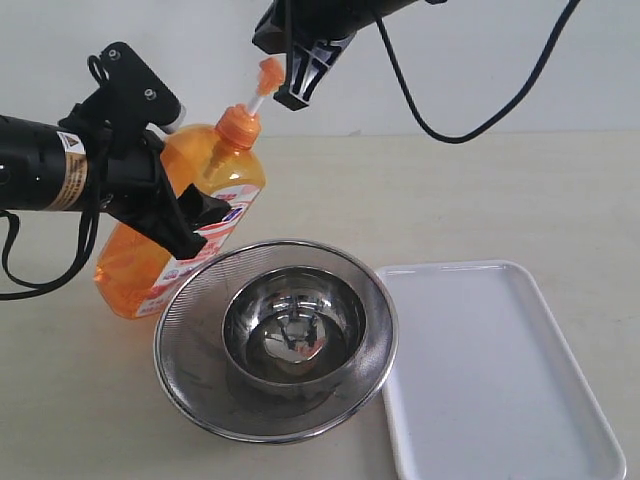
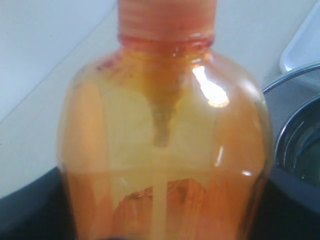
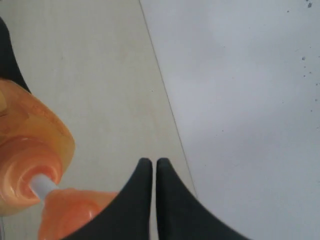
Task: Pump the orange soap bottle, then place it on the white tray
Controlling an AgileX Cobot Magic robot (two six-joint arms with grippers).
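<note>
The left gripper (image 1: 200,222) clamps the tilted bottle (image 1: 215,160) just beside the strainer (image 1: 190,385); the right gripper (image 1: 292,95), fingers pressed together, meets its pump head (image 1: 268,72), tray (image 1: 500,380) unoccupied

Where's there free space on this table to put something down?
The white tray is bare all over. Bare table also lies behind it, right of the orange soap bottle. It is crowded at centre-left: the mesh strainer holding a steel bowl sits tight between tray and bottle.
</note>
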